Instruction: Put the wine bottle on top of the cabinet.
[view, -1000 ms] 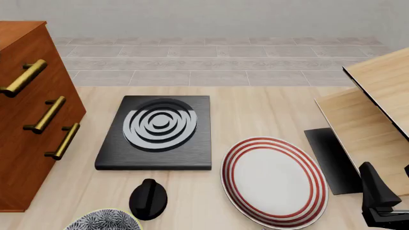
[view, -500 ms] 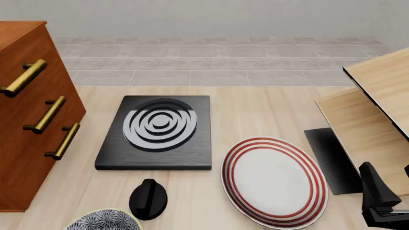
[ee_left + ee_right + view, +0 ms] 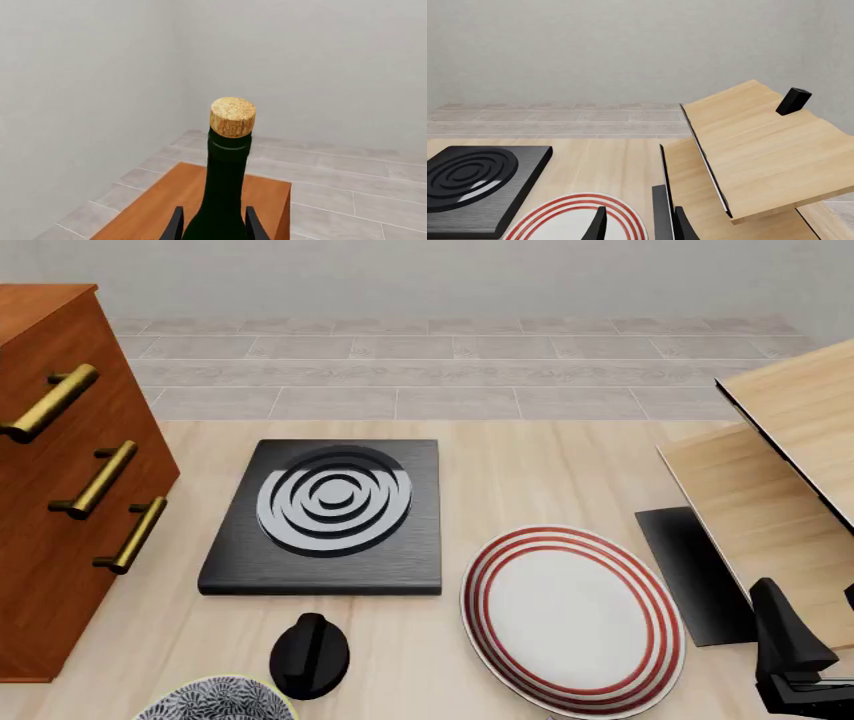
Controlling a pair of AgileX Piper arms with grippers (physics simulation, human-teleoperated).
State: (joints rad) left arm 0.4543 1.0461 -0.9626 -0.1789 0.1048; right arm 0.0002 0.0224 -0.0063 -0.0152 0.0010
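Observation:
In the left wrist view the wine bottle (image 3: 223,190) stands upright, dark green with a tan cork (image 3: 232,116). My left gripper (image 3: 213,222) is shut on its body, one black finger on each side. The reddish-brown top of the cabinet (image 3: 160,210) lies behind and below the bottle; the bottle's base is hidden. In the front view the cabinet (image 3: 60,500) with brass handles stands at the far left, and neither the bottle nor the left gripper shows there. My right gripper (image 3: 790,665) sits at the near right, open (image 3: 637,226) with nothing between its fingers.
A black burner plate (image 3: 327,515) lies in the middle, a red-striped plate (image 3: 571,615) near right of it. A black knob (image 3: 310,655) and a patterned bowl (image 3: 214,702) sit near the front. A pale-wood slanted structure (image 3: 781,470) stands at the right.

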